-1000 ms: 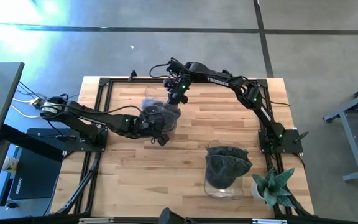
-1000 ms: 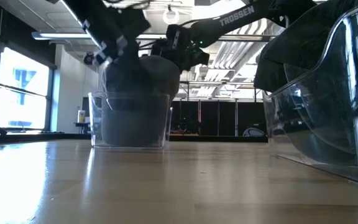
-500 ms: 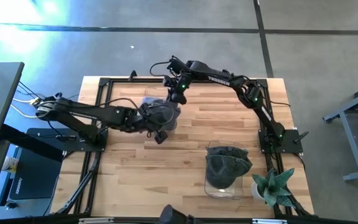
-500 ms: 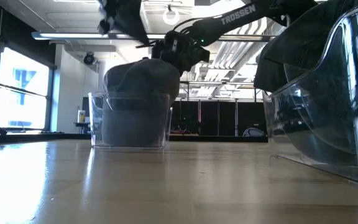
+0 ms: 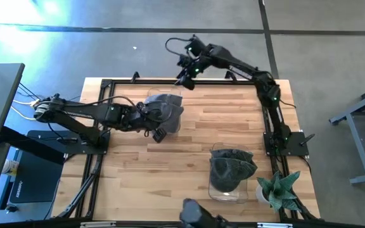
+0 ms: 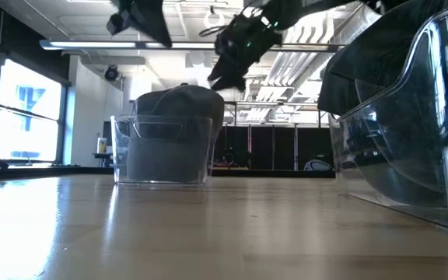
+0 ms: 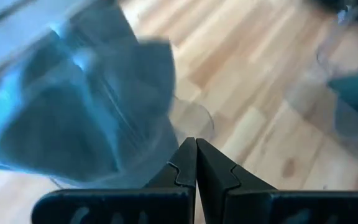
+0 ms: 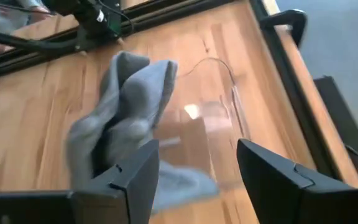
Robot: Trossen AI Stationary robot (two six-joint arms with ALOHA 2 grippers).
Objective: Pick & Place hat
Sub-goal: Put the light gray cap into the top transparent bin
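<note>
A grey hat (image 5: 165, 107) sits in a clear container (image 6: 162, 159) at the table's far middle. Its crumpled top (image 6: 179, 103) bulges above the rim. The hat also shows in the left wrist view (image 7: 79, 106) and the right wrist view (image 8: 120, 118). My left gripper (image 5: 158, 133) is shut and hangs just near-side of the container, above it in the low view (image 6: 158, 23). My right gripper (image 8: 197, 177) is open. It hovers above the table's far edge (image 5: 184, 80), clear of the hat (image 6: 225, 70).
A second clear container (image 5: 228, 185) holding a dark hat (image 5: 232, 163) stands at the near right and looms large in the low view (image 6: 411, 155). A potted plant (image 5: 277, 190) stands beside it. Bare wood lies between the two containers.
My right gripper has let go of the hat's top and risen, swinging toward the table's far edge. My left gripper, still shut, has lifted off the hat and drawn back a little toward the left. The hat stays in its container.
</note>
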